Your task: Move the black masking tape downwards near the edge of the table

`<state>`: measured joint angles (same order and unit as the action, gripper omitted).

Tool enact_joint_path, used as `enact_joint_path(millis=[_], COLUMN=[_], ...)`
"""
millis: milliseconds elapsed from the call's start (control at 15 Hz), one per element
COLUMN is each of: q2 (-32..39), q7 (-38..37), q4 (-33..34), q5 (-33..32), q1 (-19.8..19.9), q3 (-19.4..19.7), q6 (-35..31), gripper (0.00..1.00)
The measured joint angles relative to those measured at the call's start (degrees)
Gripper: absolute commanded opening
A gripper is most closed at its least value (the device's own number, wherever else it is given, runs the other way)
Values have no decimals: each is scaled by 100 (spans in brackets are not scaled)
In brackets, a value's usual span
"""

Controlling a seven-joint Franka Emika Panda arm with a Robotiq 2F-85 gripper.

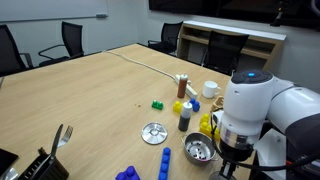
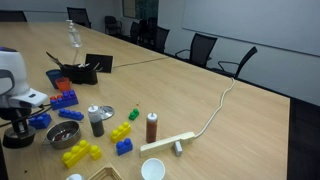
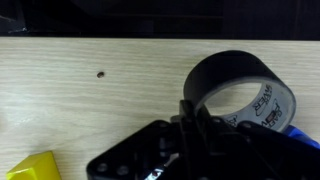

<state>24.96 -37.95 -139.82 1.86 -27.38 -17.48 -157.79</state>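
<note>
In the wrist view the black masking tape (image 3: 240,88) is held above the tan table (image 3: 90,70), a thick ring with a hollow centre. My gripper (image 3: 195,108) is shut, its fingers pinching the near wall of the roll. In both exterior views the gripper (image 1: 232,162) (image 2: 15,135) hangs low over the table's near edge beside the metal bowl (image 1: 198,150). The tape itself is too dark and small to make out there.
A flat silver disc (image 1: 153,132) lies left of the bowl. Blue blocks (image 1: 165,160), a green block (image 1: 158,104), yellow blocks (image 2: 80,152), a dark shaker (image 1: 185,117) and a brown bottle (image 1: 181,87) stand around. A yellow block (image 3: 35,165) is near the gripper.
</note>
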Motion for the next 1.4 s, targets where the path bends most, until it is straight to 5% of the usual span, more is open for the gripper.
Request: enact_joint_path(millis=[200,267,333,933,1400], q2=[111,132,137,129,-332], q7=[397,485,567,893,900], q4=[40,46,46,72,35], q5=[195,201,201,125,-59], q1=[34,34,33,-107,-260], q3=[13,32,50,316,371], q6=[-60,-65,-65,-103,-77], gripper=[2,12,32,95,100])
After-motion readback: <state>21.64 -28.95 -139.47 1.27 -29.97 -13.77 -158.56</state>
